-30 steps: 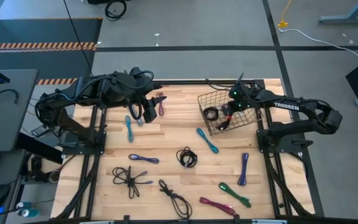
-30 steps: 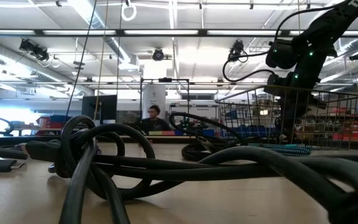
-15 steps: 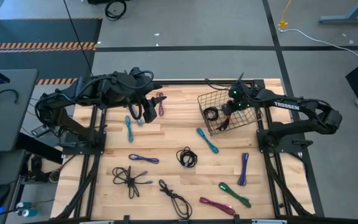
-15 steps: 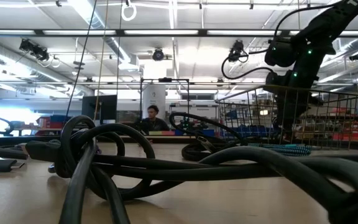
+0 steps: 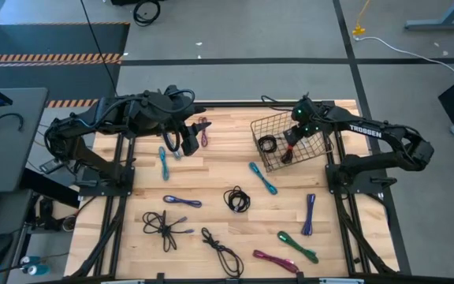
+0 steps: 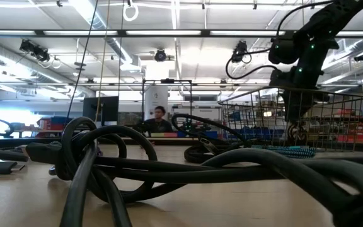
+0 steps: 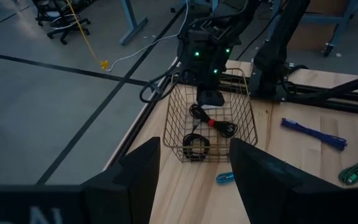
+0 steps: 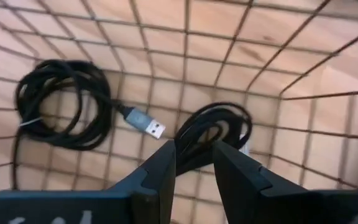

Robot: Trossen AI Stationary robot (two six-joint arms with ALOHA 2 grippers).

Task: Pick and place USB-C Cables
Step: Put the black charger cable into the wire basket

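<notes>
A wire basket (image 5: 257,128) stands at the far right of the table. Two black USB-C cables lie on its floor: a round coil (image 8: 61,106) with a silver plug, and a folded bundle (image 7: 213,122) with a red tie. My right gripper (image 8: 194,163) hangs open inside the basket, pointing down just over the folded bundle (image 8: 213,130). My left gripper (image 7: 194,180) waits open above the far left of the table. Several more cables lie loose on the wood, among them teal (image 5: 164,162), purple (image 5: 181,202), black (image 5: 237,199) and green (image 5: 298,244).
The basket's wire walls (image 7: 173,124) close round my right gripper. A black tangle (image 5: 164,225) and a magenta cable (image 5: 274,260) lie near the front edge. Bare wood shows at the table's centre, between the basket and the loose cables. A person sits in the room beyond the table (image 6: 158,120).
My right gripper has risen a little inside the basket. The folded black bundle stays on the basket floor below it.
</notes>
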